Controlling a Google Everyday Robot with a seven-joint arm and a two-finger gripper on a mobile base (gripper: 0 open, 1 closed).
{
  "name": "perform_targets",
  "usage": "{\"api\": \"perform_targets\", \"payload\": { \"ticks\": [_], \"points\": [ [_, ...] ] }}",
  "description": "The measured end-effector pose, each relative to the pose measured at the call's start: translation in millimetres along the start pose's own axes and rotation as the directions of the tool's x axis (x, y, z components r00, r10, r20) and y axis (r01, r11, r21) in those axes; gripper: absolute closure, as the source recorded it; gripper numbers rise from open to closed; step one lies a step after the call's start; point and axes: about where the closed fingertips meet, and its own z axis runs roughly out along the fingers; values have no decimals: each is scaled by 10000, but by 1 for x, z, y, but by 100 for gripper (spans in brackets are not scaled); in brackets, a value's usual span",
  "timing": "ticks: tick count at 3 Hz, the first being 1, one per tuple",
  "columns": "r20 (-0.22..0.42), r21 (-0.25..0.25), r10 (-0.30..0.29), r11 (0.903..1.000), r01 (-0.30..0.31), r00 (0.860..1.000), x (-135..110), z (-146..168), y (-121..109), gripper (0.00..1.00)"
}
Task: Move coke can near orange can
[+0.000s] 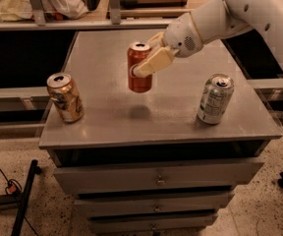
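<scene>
Roughly halfway: the gripper (146, 62) clamps the coke can (139, 82), apparently clear of the tabletop (181, 127); the orange can (65, 98) stands at its eight o'clock, set-down there pending.

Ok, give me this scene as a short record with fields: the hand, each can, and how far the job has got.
hand: shut on the coke can, over the middle of the table, arm coming in from the view's right
coke can: upright, held off the table, its shadow on the surface below
orange can: standing near the front left corner in view, apart from the coke can
silver can: standing at front right in view
job: coke can not yet set down near orange can
</scene>
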Motion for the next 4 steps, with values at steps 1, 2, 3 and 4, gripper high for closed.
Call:
{"api": "perform_targets", "payload": {
  "ticks": [1, 2, 3, 4],
  "points": [
    [270, -855, -870, 9924, 890, 9958, -14, 31, 35, 100],
    [342, -983, -1782, 9786, 1807, 9834, -24, 51, 57, 82],
    [116, -793, -2352, 9687, 2353, 9719, -26, 63, 64, 59],
    [-321, -608, -2260, 9727, 2238, 9736, -18, 77, 63, 36]
  ]
}}
